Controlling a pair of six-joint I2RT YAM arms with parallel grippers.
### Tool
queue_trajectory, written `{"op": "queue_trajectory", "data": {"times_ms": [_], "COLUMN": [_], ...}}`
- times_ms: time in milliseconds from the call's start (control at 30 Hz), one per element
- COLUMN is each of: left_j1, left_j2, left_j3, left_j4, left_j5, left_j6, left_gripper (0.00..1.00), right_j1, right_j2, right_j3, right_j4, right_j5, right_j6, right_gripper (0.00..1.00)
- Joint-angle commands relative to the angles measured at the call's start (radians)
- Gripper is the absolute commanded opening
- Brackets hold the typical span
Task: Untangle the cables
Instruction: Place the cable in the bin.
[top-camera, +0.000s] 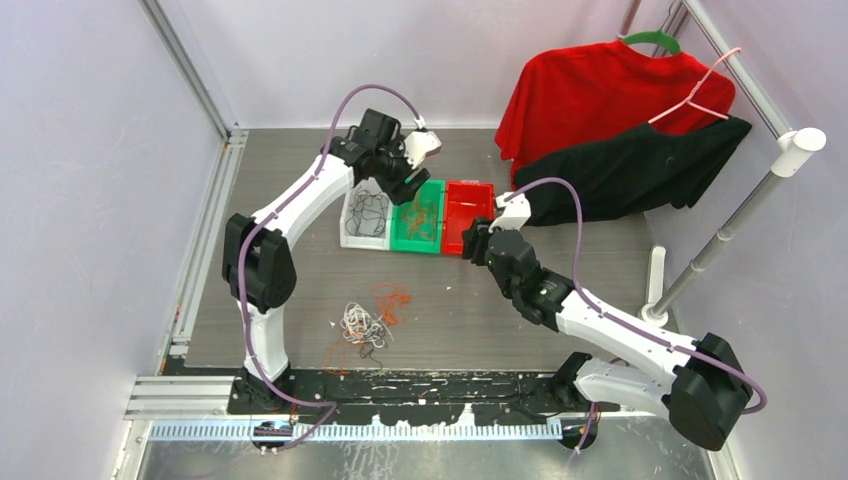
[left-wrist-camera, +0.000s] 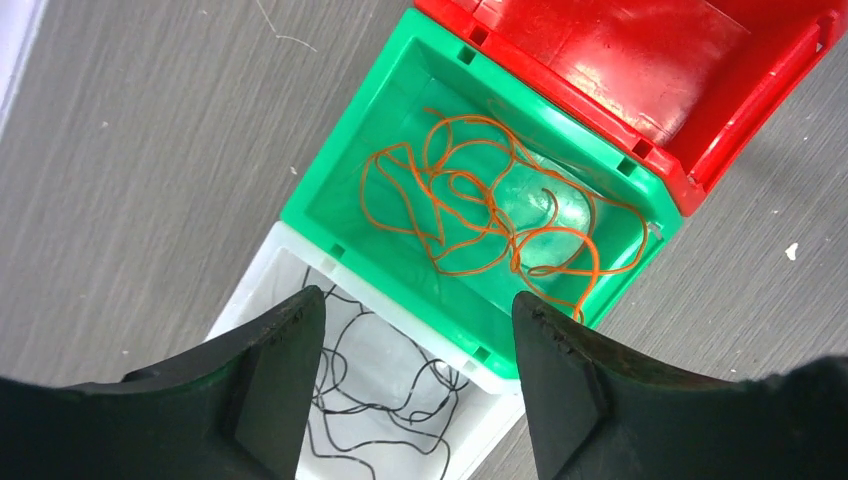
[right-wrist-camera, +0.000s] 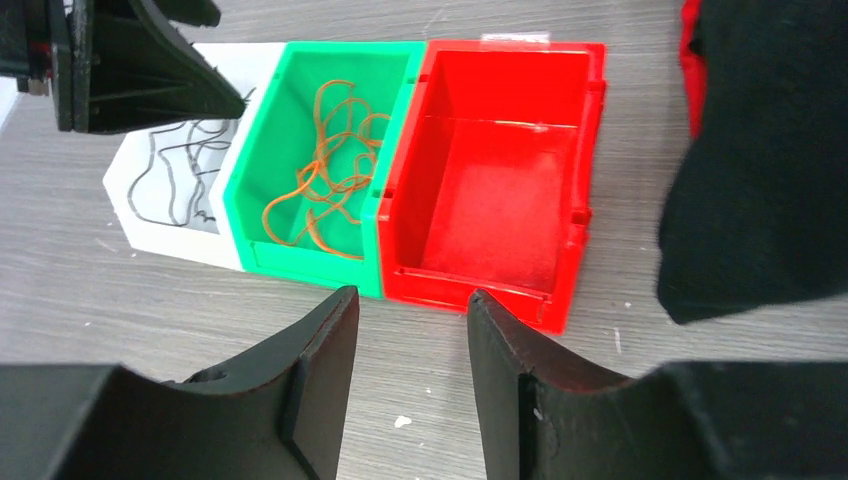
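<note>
The grey surface (top-camera: 450, 330) carries everything. At its far right a red shirt (top-camera: 590, 95) and a black garment (top-camera: 640, 175) hang from a rail, apart from the work.

Three bins stand touching in a row, seemingly one per cable colour: a white bin (top-camera: 347, 238), a green bin (top-camera: 415, 248) and a red bin (top-camera: 468, 205), which is empty.

The left end effector (left-wrist-camera: 418, 305) hovers over the seam between the white and green bins, spread wide with nothing between its fingers, placed to drop or reach in. The right end effector (right-wrist-camera: 412, 296) is raised at the red bin's near side, moderately parted and empty.

Orange cables (left-wrist-camera: 470, 215) lie loosely coiled in the green bin and black cables (left-wrist-camera: 380, 400) in the white one. A tangle of cables (top-camera: 365, 322), white, orange and black, lies on the surface near the arm bases, so the sorting looks partly done.
</note>
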Motion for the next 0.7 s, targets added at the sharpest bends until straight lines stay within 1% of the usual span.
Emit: {"op": "queue_trajectory", "data": {"times_ms": [0, 133, 200, 300, 400, 467, 533, 600, 667], "left_j1": [-0.004, 0.003, 0.018, 0.056, 0.106, 0.139, 0.17, 0.197, 0.216], "left_j2": [-0.007, -0.017, -0.025, -0.019, -0.014, -0.01, 0.003, 0.008, -0.014], "left_j3": [0.093, 0.1, 0.119, 0.211, 0.305, 0.369, 0.456, 0.527, 0.529], "left_j4": [-0.113, -0.135, -0.155, -0.269, -0.383, -0.478, -0.622, -0.736, -0.796], "left_j5": [-0.022, -0.039, -0.027, -0.001, 0.029, 0.065, 0.125, 0.217, 0.284], "left_j6": [0.111, 0.114, 0.099, 0.059, 0.026, 0.023, 0.029, 0.035, 0.039], "left_gripper": [0.69, 0.71, 0.73, 0.79, 0.83, 0.87, 0.89, 0.95, 0.97], "right_j1": [-0.01, -0.032, -0.051, -0.083, -0.109, -0.123, -0.133, -0.149, -0.164], "right_j2": [0.039, 0.124, 0.186, 0.307, 0.414, 0.478, 0.536, 0.595, 0.657], "right_j3": [0.099, 0.177, 0.212, 0.269, 0.331, 0.37, 0.396, 0.429, 0.485], "right_j4": [0.022, 0.04, 0.054, 0.071, 0.081, 0.083, 0.107, 0.113, 0.101], "right_j5": [-0.122, -0.291, -0.38, -0.501, -0.588, -0.627, -0.65, -0.672, -0.693], "right_j6": [0.023, 0.07, 0.093, 0.146, 0.177, 0.194, 0.208, 0.219, 0.223], "right_gripper": [0.5, 0.51, 0.52, 0.51, 0.5, 0.47, 0.43, 0.36, 0.28]}}
